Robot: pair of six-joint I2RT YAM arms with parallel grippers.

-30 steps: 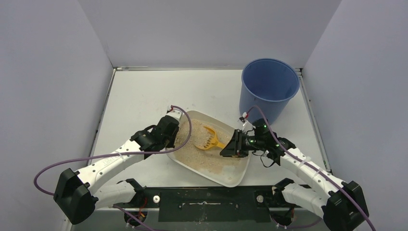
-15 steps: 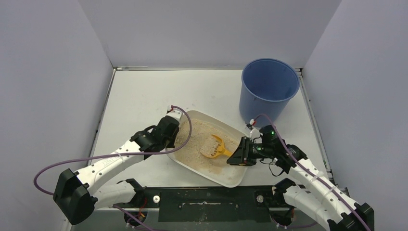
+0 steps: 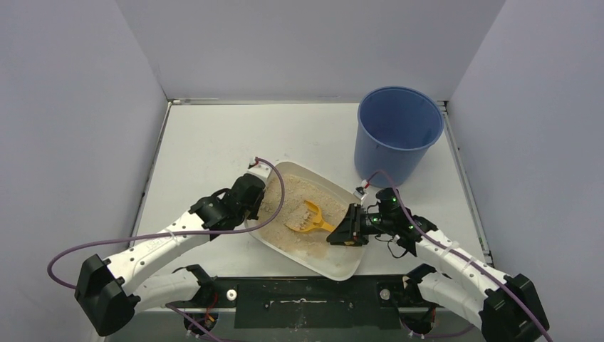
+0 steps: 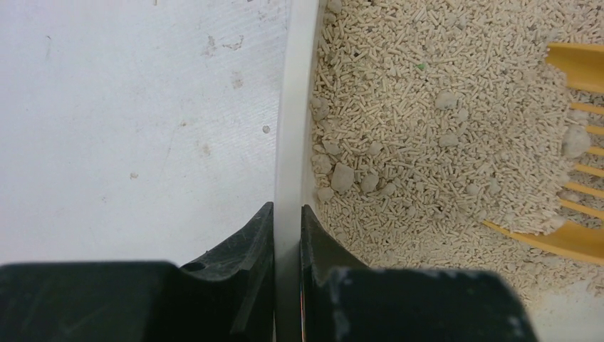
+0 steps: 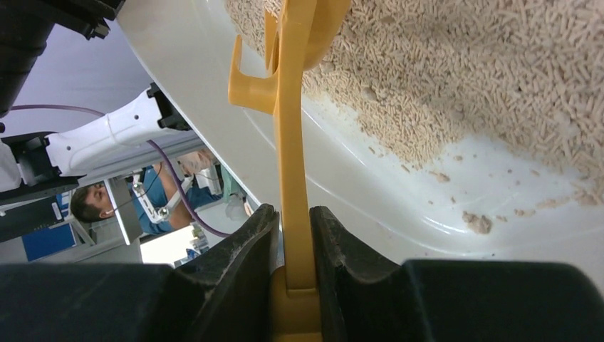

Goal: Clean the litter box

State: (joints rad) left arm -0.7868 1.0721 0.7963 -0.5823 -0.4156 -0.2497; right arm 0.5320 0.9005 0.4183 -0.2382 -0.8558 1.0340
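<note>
The off-white litter box (image 3: 340, 267) lies in front of the arms, holding beige pellet litter with several grey clumps (image 4: 342, 177). My left gripper (image 3: 256, 201) is shut on the box's left rim (image 4: 288, 142), one finger outside and one inside. My right gripper (image 3: 346, 231) is shut on the handle of the orange slotted scoop (image 3: 308, 217), near the box's right side. The scoop's head rests in the litter at mid-box. In the right wrist view the handle (image 5: 295, 178) runs up between my fingers. The scoop's tines (image 4: 580, 171) show at the right of the left wrist view.
The tall round blue bucket (image 3: 397, 132) stands upright on the white table (image 3: 206, 142) behind and to the right of the box. Grey walls close in the left, back and right. A bare patch of box floor (image 5: 456, 192) shows near the scoop.
The right gripper drew the scoop back toward the near right, then pushed it left again into the litter. The box's near end shifted a little left. The left gripper kept its hold on the rim.
</note>
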